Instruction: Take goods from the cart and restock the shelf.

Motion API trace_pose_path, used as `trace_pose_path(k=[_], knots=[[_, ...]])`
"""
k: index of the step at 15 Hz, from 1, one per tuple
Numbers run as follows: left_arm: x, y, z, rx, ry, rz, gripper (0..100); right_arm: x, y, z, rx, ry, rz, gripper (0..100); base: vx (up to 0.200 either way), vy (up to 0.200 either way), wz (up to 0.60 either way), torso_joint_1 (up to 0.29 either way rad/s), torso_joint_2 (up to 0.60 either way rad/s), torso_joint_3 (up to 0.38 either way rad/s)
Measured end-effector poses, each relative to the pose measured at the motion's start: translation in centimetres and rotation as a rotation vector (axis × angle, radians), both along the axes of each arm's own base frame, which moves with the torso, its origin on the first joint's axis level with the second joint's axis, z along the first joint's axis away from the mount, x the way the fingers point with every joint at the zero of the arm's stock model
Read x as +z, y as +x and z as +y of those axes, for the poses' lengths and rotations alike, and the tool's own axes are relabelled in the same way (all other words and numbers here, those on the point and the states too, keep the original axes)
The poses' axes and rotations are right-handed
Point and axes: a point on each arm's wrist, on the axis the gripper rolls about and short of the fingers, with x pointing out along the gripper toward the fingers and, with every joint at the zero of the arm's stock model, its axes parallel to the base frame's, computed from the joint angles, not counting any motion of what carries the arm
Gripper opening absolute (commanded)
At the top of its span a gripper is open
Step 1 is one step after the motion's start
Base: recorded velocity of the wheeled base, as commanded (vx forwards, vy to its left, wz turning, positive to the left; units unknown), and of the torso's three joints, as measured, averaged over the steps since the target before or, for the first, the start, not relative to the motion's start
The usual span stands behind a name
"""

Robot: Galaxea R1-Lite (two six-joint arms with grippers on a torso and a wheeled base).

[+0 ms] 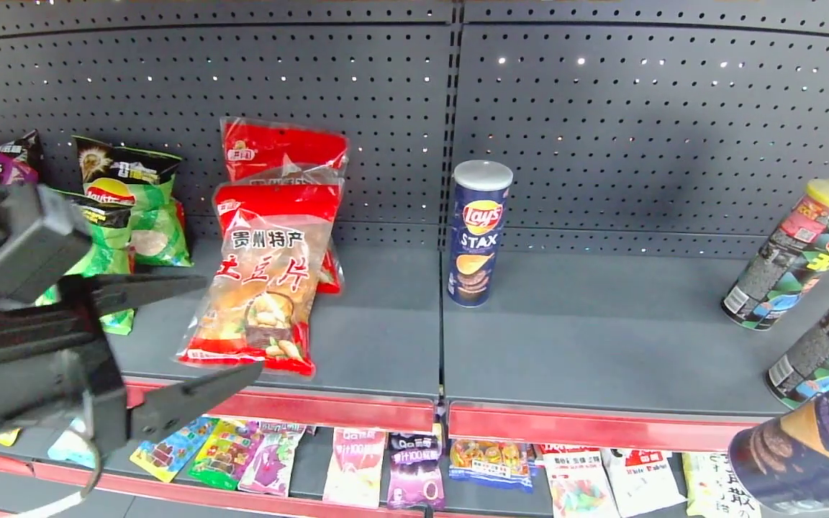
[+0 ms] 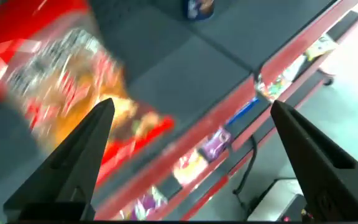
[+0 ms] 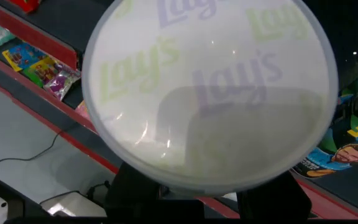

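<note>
Blue can cropped at corner; wide-spread left gripper beside red bag

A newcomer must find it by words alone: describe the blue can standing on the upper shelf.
Find the grey shelf with the red front edge. Just right of its middle seam stands the blue can, upright, with a pale lid. Red bags sit to its left, patterned cans far right; only it is blue with bare shelf around.

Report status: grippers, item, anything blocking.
Left gripper open, by red snack bag. Right gripper shut on blue chip can, at shelf front. Tilted cans crowd shelf's right end.
</note>
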Motion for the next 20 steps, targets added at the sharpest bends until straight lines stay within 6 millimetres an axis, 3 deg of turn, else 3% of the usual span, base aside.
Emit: trace_pose_path(k=[5, 10, 15, 20], knots=[[1.9, 9.5, -6.2, -0.097, -0.036, -0.012, 100, 0.5, 0.6, 0.1, 0.001, 0.0, 0.006, 0, 0.0, 0.0, 0.0, 0.0, 0.0, 0.0], [1.2, 15.9, -11.2, -0.139, -0.063, -0.031, 100, 0.5, 0.7, 0.1, -0.006, 0.001, 0.014, 0, 0.0, 0.0, 0.0, 0.0, 0.0, 0.0], [-0.8, 19.1, -13.8, -0.158, -0.072, -0.045, 100, 0.4, 0.7, 0.1, -0.01, 0.001, 0.017, 0, 0.0, 0.0, 0.0, 0.0, 0.0, 0.0], [-1.0, 21.2, -15.2, -0.163, -0.089, -0.075, 100, 0.2, 0.8, 0.1, -0.011, -0.001, 0.026, 0, 0.0, 0.0, 0.0, 0.0, 0.0, 0.0]])
